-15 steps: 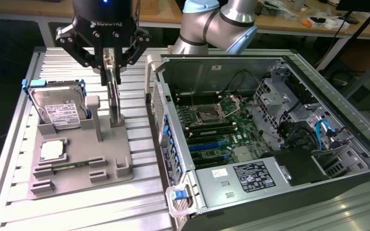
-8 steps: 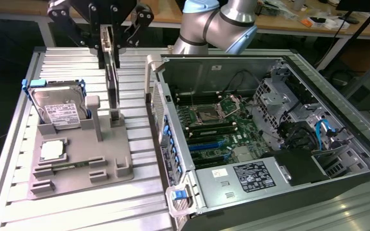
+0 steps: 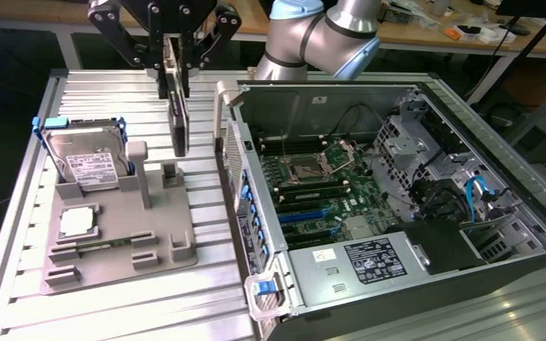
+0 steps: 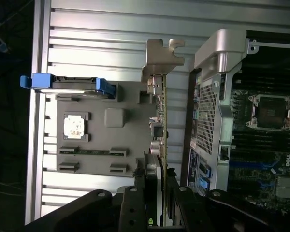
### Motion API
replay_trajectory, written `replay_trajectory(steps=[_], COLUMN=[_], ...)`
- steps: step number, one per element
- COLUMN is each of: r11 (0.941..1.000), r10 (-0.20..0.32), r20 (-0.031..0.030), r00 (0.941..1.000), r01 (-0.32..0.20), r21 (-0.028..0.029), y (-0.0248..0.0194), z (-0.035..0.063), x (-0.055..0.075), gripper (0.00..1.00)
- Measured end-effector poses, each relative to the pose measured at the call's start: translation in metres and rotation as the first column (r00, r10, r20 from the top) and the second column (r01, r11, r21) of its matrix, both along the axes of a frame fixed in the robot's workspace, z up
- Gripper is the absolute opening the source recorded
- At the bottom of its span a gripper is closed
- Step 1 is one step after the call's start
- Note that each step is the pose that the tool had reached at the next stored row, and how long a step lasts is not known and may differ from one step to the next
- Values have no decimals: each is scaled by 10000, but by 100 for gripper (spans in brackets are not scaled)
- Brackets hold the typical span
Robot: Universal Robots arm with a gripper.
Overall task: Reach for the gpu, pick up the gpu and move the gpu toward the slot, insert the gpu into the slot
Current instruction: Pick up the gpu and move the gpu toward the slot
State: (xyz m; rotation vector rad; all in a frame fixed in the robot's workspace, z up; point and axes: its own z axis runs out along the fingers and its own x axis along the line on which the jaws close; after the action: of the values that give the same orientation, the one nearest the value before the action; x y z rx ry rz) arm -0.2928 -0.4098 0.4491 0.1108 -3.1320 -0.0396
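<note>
Gpu [image 3: 178, 117] hangs upright, clamped between the fingers [image 3: 195, 57], above the grey fixture [image 3: 111, 259] on the table [image 3: 26, 234]. Exterior view shows the blue slot [image 3: 301, 213] inside the open case [image 3: 330, 106], well apart. Wrist view shows the gpu edge-on with its silver bracket [image 4: 162, 58].

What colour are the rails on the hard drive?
Blue. The rails on the hard drive show best in the exterior view.

A boxy silver hard drive with white label [image 3: 88, 160] stands upright in a grey moulded holder plate [image 3: 164, 227]. A small square silver chip [image 3: 77, 222] lies flat there.
</note>
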Motion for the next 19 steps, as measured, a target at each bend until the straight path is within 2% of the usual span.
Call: replay_trajectory(steps=[11, 19], r11=[10000, 10000], r10=[1, -72], r20=[-43, -45], r00=[10000, 10000], r01=[-1, 72], r21=[21, 21], y=[0, 1], z=[0, -1], x=[482, 760], gripper=[27, 27])
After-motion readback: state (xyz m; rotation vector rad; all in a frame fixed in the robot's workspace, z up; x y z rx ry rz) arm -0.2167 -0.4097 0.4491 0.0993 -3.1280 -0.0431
